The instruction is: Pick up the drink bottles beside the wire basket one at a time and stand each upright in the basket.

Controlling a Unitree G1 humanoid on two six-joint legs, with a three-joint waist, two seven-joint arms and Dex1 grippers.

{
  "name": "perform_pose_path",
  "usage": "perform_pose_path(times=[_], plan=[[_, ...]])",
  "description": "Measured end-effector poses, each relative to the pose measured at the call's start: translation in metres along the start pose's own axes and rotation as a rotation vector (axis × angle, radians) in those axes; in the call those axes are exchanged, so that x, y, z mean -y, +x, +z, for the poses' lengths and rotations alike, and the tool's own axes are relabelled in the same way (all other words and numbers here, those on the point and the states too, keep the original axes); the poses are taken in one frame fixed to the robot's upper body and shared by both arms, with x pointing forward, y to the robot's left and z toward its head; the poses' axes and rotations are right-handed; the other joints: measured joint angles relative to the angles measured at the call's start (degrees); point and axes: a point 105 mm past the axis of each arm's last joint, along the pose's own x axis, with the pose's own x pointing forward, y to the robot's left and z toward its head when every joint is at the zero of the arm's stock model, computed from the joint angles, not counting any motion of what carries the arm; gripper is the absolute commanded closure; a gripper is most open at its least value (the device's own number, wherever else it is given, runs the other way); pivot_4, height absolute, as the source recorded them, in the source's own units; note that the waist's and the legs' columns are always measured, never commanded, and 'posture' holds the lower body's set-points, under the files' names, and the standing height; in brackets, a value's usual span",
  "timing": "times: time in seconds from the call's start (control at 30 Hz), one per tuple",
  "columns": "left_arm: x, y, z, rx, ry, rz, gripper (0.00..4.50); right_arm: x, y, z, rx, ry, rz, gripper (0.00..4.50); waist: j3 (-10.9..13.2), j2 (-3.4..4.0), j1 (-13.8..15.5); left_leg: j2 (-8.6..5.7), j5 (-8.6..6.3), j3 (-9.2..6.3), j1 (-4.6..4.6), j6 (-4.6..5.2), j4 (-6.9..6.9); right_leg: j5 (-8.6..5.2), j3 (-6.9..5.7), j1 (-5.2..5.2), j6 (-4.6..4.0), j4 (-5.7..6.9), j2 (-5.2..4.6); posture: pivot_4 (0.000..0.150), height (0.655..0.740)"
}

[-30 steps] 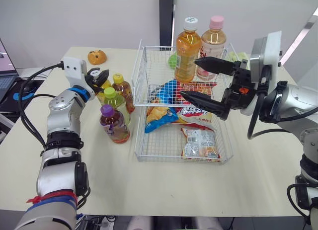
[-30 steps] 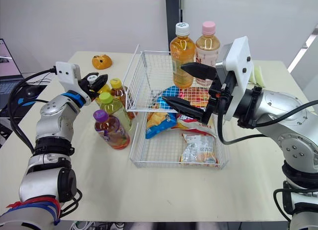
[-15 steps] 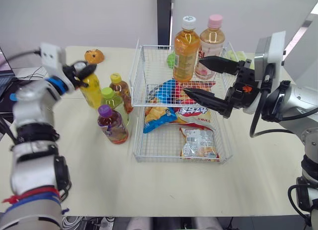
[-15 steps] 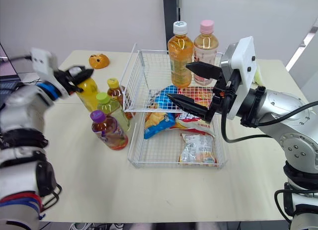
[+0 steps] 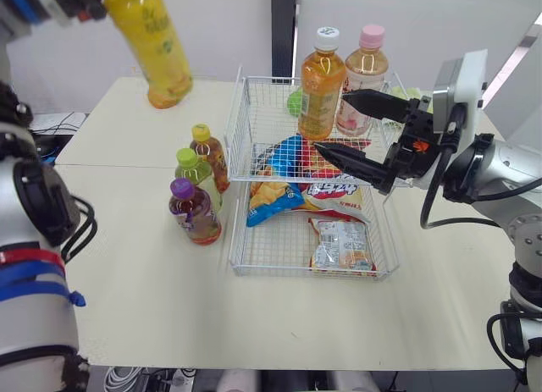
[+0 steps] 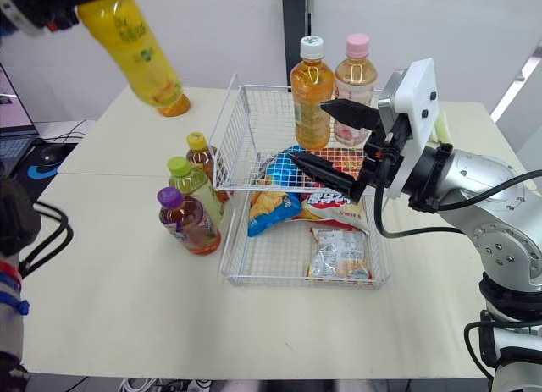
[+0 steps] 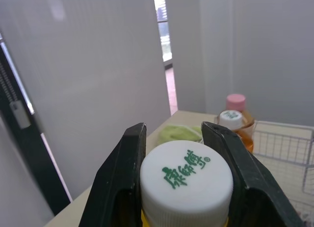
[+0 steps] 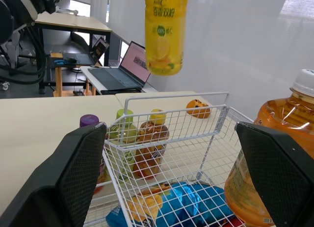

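My left gripper [image 7: 185, 180] is shut on the white cap of a yellow drink bottle [image 5: 157, 46], which hangs tilted high above the table's far left. Three bottles stand just left of the wire basket [image 5: 238, 128]: a yellow-capped one [image 5: 210, 157], a green-capped one [image 5: 195, 179] and a purple-capped one [image 5: 194, 214]. An orange bottle [image 5: 320, 85] and a pink-capped bottle [image 5: 362, 77] stand upright at the basket's far end. My right gripper [image 5: 332, 122] hovers open over the basket's far half, holding nothing.
Snack bags lie in the basket: a blue one [image 5: 283, 167] and a clear packet [image 5: 341, 245]. A small orange toy [image 8: 198, 108] sits on the table left of the basket. A laptop [image 6: 10, 114] is off the table's left side.
My left arm has lifted the yellow bottle from beside the basket to high above the table. The right gripper has stayed open over the basket.
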Motion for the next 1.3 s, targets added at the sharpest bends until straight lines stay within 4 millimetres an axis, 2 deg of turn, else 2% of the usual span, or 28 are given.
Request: perform_pose_path(times=[0.13, 0.4, 0.6, 0.73, 0.93, 1.3], plan=[[0.009, 0.024, 0.010, 0.045, -0.025, -0.081, 3.10, 0.002, -0.002, -0.002, -0.006, -0.001, -0.020, 0.00, 0.03, 0.06, -0.02, 0.01, 0.00, 0.00, 0.01, 0.00, 0.00, 0.00, 0.01, 0.00, 0.00, 0.03, 0.00, 0.150, 0.7400], [0.020, 0.069, -0.015, 0.050, -0.075, -0.137, 3.10, 0.003, -0.008, 0.003, -0.005, -0.033, -0.060, 0.00, 0.04, 0.06, 0.00, 0.01, 0.01, 0.01, -0.05, 0.01, 0.00, 0.00, 0.03, -0.07, 0.00, 0.04, 0.00, 0.150, 0.7400], [0.021, 0.095, -0.038, 0.048, -0.093, -0.090, 3.10, 0.000, -0.012, 0.001, -0.027, -0.033, -0.082, 0.00, 0.05, 0.08, 0.04, 0.01, 0.01, 0.01, -0.06, 0.00, 0.00, 0.00, 0.05, -0.09, 0.00, 0.06, 0.00, 0.150, 0.7400], [0.021, 0.103, -0.057, 0.030, -0.132, -0.056, 3.10, -0.002, -0.013, 0.002, -0.028, -0.038, -0.093, 0.00, 0.05, 0.08, 0.00, 0.01, 0.01, 0.02, -0.05, 0.00, -0.02, 0.00, 0.06, -0.10, 0.00, 0.08, 0.00, 0.150, 0.7400], [0.026, 0.107, -0.101, -0.043, -0.194, -0.055, 3.10, -0.004, -0.016, 0.001, -0.044, -0.038, -0.111, 0.00, 0.05, 0.08, 0.04, 0.01, 0.02, 0.02, -0.18, -0.01, 0.02, 0.00, 0.05, -0.20, 0.00, 0.08, 0.00, 0.150, 0.7400], [0.032, 0.117, -0.106, -0.048, -0.165, -0.067, 3.10, -0.004, -0.018, 0.000, -0.052, -0.034, -0.129, 0.00, 0.04, 0.07, 0.04, 0.00, 0.04, 0.17, -0.65, -0.04, 0.25, 0.00, 0.18, -0.97, 0.00, 0.84, -0.02, 0.150, 0.7400]])
